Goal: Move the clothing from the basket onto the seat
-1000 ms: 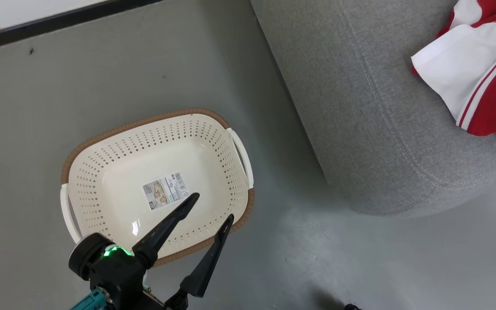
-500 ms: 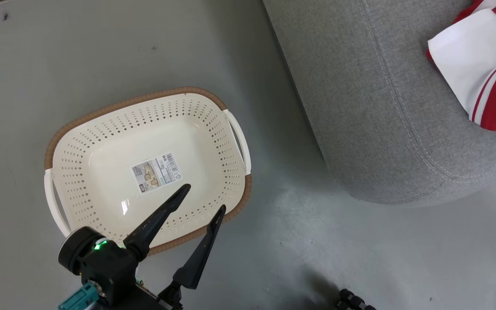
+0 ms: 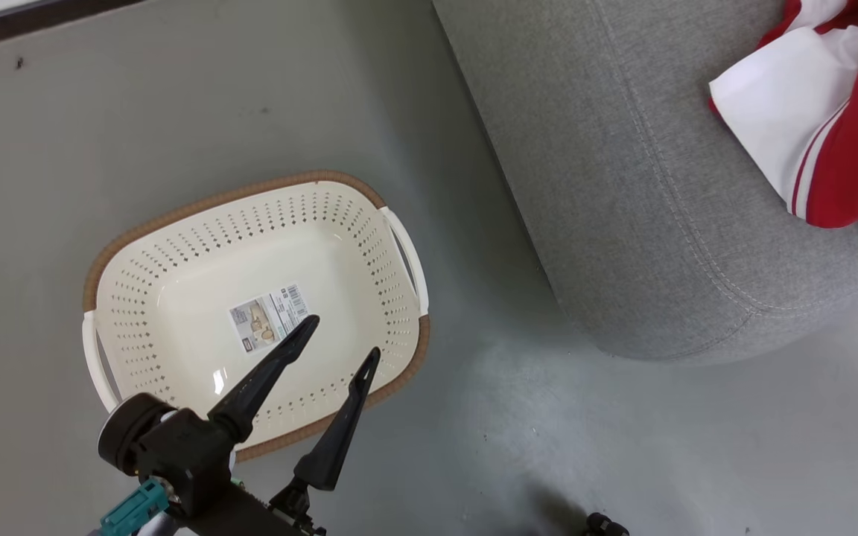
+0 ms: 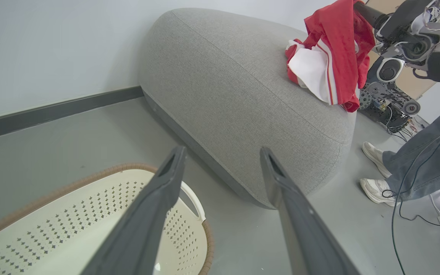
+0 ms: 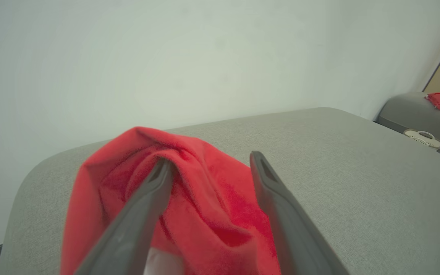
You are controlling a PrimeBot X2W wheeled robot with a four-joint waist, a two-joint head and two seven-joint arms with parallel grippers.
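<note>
The cream basket [image 3: 176, 275] stands on the grey floor with just a paper label [image 3: 269, 318] inside. My left gripper [image 3: 345, 336] hovers open over its near right part, fingers spread and holding nothing; the left wrist view shows the same gripper [image 4: 223, 149] above the basket [image 4: 71, 221]. Red and white clothing [image 3: 771, 112] lies on the grey seat [image 3: 623, 186]. In the left wrist view the clothing [image 4: 334, 49] rises from the seat [image 4: 224, 84] toward my right arm [image 4: 395, 23]. My right gripper [image 5: 210, 157] is open, with red clothing [image 5: 212, 214] draped over its left finger above the seat [image 5: 357, 160].
A person's legs and white shoes [image 4: 376, 187] stand by the seat's end, with cables [image 4: 414, 214] and machinery [image 4: 388, 103] on the floor. A dark skirting board [image 3: 27, 30] runs along the wall. Far off are another grey seat [image 5: 414, 110] and a white basket [image 5: 422, 138].
The head camera has shifted a little. A red fold now covers more of the white panel on the seat. My left gripper stays open over the basket.
</note>
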